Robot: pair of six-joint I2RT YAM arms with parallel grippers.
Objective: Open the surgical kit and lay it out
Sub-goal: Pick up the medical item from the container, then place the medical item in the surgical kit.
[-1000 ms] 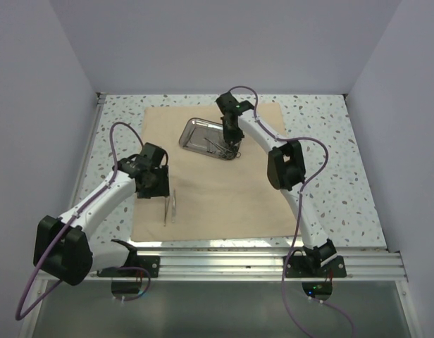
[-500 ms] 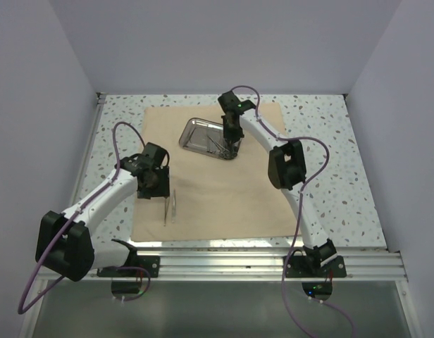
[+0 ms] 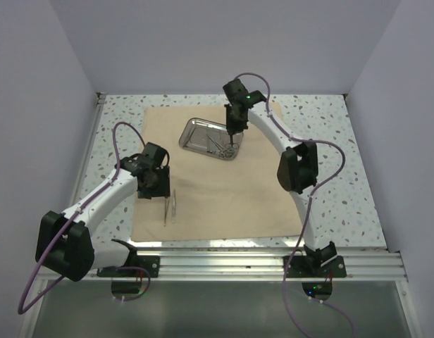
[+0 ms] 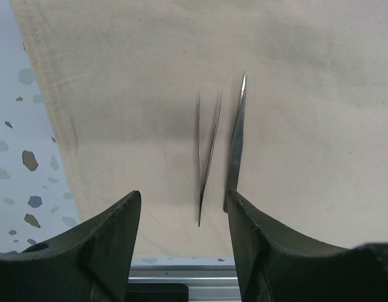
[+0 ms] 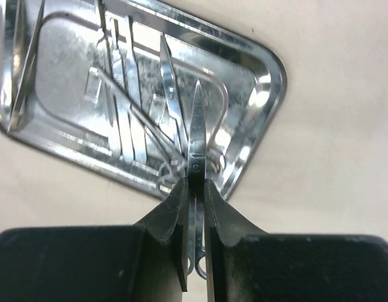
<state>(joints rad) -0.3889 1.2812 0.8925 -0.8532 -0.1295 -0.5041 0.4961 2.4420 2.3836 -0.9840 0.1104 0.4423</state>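
1. One pair of scissors [image 5: 197, 135] is clamped between the right fingers [image 5: 165, 220], which are closed tight on it just below the pivot screw. The ring handles stick out past the fingers, on the near side.
2. The scissors' long axis runs across the fingers. The closed blades point to the far side, over the tray [image 5: 62, 69].
3. Several other slim steel tools [image 5: 128, 126] lie in a tangle on the tray floor, well below the scissors. The scissors do not touch them.
4. The tray [image 3: 196, 134] sits on the far half of the cloth [image 3: 224, 190]. Its long axis is slightly slanted, with the right end nearer.
5. Near the cloth's front left corner lie thin tweezers [image 4: 206, 157] and a broader flat tool [image 4: 235, 145]. They are side by side and apart, both running lengthwise near to far, tips pointing away from the arm bases.
6. The left fingers [image 4: 112, 239] hang spread apart over these two tools, grasping nothing.
7. The cloth lies flat on the speckled worktop [image 3: 330, 155].
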